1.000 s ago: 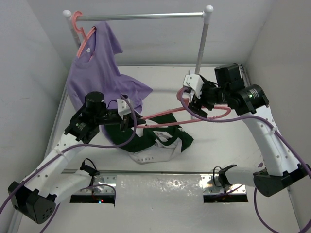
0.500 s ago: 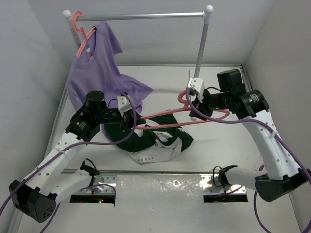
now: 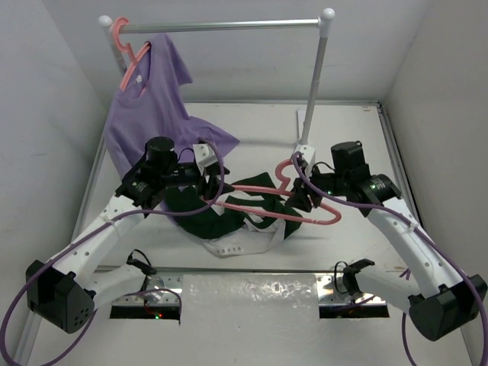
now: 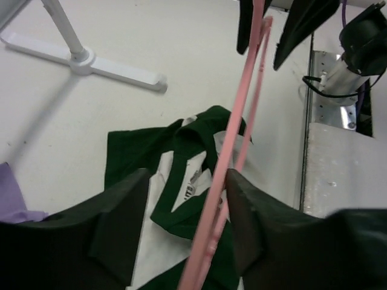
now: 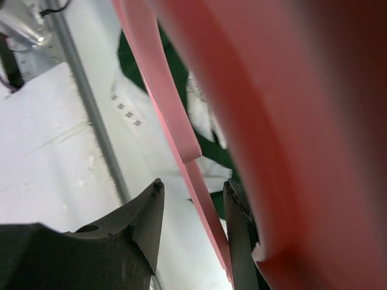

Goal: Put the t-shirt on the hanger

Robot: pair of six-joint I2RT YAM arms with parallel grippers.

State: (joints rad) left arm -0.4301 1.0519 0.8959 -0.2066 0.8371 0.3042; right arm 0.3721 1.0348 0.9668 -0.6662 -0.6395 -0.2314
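Top view first: the hanger [image 3: 259,208] is up in the air across the middle of the frame, carried between the two arms. The right gripper [image 3: 303,197] has it just below the hook, and the left gripper [image 3: 207,183] sits at its left end. Directly beneath, crumpled on the table [image 3: 358,252], lies the t-shirt [image 3: 210,221], none of it looking threaded on. At upper left a purple t-shirt [image 3: 152,114] hangs from the rack rail [image 3: 229,25].

Left wrist view: the fingers [image 4: 121,223] are set well apart, with the pink bars running between them against one side, not clamped. The tee lies below, mid-frame.

Right wrist view: the fingers [image 5: 136,235] are narrow, pinching a pink bar.

The verdict – hanger lifted, shirt not yet on it, so most of the job looks left
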